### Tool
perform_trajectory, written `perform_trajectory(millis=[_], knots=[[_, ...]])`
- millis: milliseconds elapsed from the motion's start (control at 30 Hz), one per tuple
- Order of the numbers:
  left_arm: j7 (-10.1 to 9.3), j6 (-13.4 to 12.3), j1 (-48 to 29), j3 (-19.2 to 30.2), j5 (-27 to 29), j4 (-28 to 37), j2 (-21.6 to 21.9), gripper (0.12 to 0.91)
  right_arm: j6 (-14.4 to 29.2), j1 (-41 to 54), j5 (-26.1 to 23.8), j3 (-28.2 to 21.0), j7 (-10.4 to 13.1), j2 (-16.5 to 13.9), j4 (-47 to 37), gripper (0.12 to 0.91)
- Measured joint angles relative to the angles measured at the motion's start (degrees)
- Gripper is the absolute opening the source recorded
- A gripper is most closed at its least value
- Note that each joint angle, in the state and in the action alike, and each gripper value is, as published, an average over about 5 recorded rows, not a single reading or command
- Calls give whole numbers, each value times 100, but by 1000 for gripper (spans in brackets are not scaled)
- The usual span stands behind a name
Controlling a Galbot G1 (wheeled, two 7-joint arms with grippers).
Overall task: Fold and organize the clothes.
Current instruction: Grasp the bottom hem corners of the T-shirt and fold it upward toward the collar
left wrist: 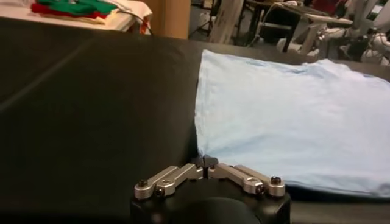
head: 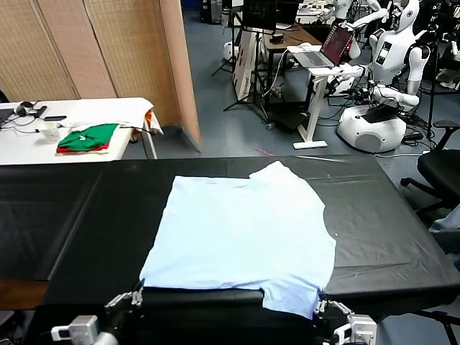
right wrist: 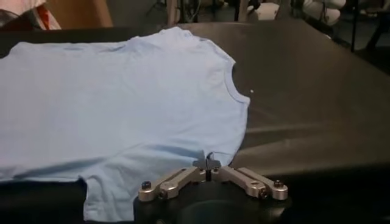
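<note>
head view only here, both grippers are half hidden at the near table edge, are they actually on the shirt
Observer: The left wrist view shows the left gripper shut, its tips meeting right on the near hem corner of the shirt.
Operator: and the right one
Observer: In the right wrist view the right gripper is shut on the shirt's edge, between the near sleeve and the neckline.
Operator: is the cloth bunched there
Observer: Yes, it is gathered at the tips, with long folds running from the pinch.
</note>
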Motion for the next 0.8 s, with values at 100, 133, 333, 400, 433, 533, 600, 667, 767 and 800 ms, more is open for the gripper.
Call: perform_trajectory(millis=[100, 133, 333, 400, 433, 533, 600, 667, 767, 800], knots=[[23, -185, -149, 79, 84, 75, -91, 147, 214, 278, -19, 4, -199, -80, -205, 141], [24, -253, -217, 110, 116, 119, -126, 147, 264, 387, -23, -6, -253, -111, -291, 141], [-102, -522, -826, 309, 213, 509, -344, 147, 383, 1154, -21, -126, -381, -287, -934, 141], [-122, -550, -1064, 347, 233, 658, -382, 147, 391, 1425, -30, -161, -387, -309, -1155, 141], [-133, -559, -1181, 363, 242, 732, -393, 147, 399, 1552, -36, -177, -392, -312, -1257, 141], [-184, -599, -1511, 418, 285, 965, -414, 147, 433, 1925, -58, -230, -415, -320, -1561, 141], [-208, -630, -1711, 455, 328, 1121, -419, 147, 447, 2156, -122, -272, -432, -336, -1751, 141], [-201, -648, -1889, 490, 366, 1266, -411, 147, 448, 2372, -230, -317, -445, -365, -1935, 141], [-157, -654, -2105, 546, 441, 1470, -373, 147, 446, 2644, -334, -378, -451, -413, -2184, 141], [-144, -654, -2166, 568, 471, 1534, -356, 147, 446, 2719, -342, -396, -451, -427, -2258, 141]])
